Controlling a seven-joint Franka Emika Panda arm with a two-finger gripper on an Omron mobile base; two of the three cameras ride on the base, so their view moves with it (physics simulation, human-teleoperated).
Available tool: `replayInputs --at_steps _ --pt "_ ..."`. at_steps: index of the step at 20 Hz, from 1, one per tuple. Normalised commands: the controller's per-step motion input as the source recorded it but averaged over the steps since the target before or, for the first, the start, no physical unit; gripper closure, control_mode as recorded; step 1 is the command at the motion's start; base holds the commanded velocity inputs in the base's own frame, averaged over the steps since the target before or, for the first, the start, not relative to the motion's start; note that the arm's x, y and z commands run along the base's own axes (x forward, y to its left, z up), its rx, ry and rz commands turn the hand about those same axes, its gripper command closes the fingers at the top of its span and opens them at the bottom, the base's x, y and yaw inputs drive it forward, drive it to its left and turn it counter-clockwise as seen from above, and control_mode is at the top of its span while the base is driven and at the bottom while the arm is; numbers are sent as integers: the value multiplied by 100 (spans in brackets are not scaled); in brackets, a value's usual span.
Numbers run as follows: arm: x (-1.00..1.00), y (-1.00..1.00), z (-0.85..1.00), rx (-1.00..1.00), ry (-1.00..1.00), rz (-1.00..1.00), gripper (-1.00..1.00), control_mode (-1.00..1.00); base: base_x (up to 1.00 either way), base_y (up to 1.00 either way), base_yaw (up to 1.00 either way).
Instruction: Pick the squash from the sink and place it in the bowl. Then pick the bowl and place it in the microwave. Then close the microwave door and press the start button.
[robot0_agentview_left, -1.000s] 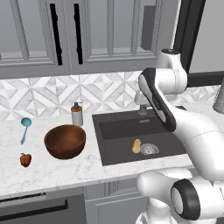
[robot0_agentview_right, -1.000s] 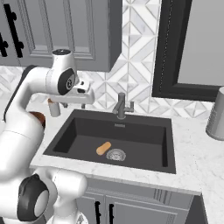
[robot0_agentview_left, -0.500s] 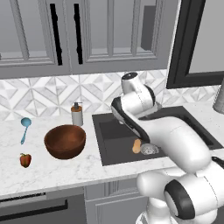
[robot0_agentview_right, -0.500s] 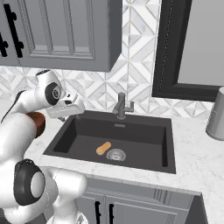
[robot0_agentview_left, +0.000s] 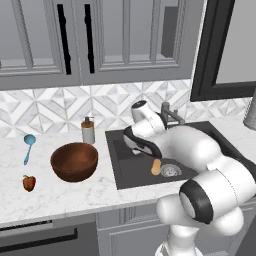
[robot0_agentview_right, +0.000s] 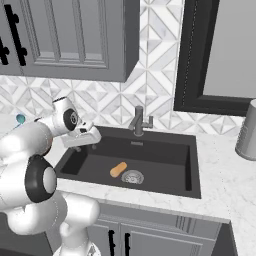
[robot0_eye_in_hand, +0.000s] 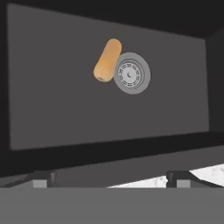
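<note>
Because the squash (robot0_eye_in_hand: 106, 60) lies flat on the sink (robot0_agentview_left: 131, 172) floor touching the silver drain (robot0_eye_in_hand: 131, 73), a descent that lands off-centre could, I judge, nudge it over the drain's rim or set it rolling instead of seating it between the fingers.

Going left to right across the table (robot0_agentview_left: 60, 197) in the left base view: a blue spoon (robot0_agentview_left: 28, 146) and a small red pepper (robot0_agentview_left: 29, 183) sit at the far end, well apart from the work. Next is the bowl (robot0_agentview_left: 74, 161), upright and empty, just beside the sink's left edge, with a soap bottle (robot0_agentview_left: 88, 130) close behind it. A carry from the sink that swings wide could clip that bottle, in my view.

The end effector (robot0_agentview_right: 86, 140) hovers over the sink's left part, released, its tips spread at the bottom of the hand view and nothing between them. The squash is near the middle of the basin, to the right of the hand, so the reach crosses open sink floor. The faucet (robot0_agentview_right: 139, 120) stands behind at the rim, and a high approach might brush it. A metal canister (robot0_agentview_right: 247, 137) rests at the far right.
</note>
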Motion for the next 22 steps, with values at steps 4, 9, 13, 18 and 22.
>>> replayInputs --at_steps 4,9,13,18,22 --pt "30 -11 -53 0 3 -1 -100 -100 0 0 0" --pt "2 -29 -47 0 14 -1 -100 -100 0 0 0" --pt "0 -26 -57 0 13 -2 -100 -100 0 0 0" --pt "0 -24 -55 0 1 0 -100 -100 0 0 0" --pt "5 -21 -49 0 1 -1 -100 -100 0 0 0"
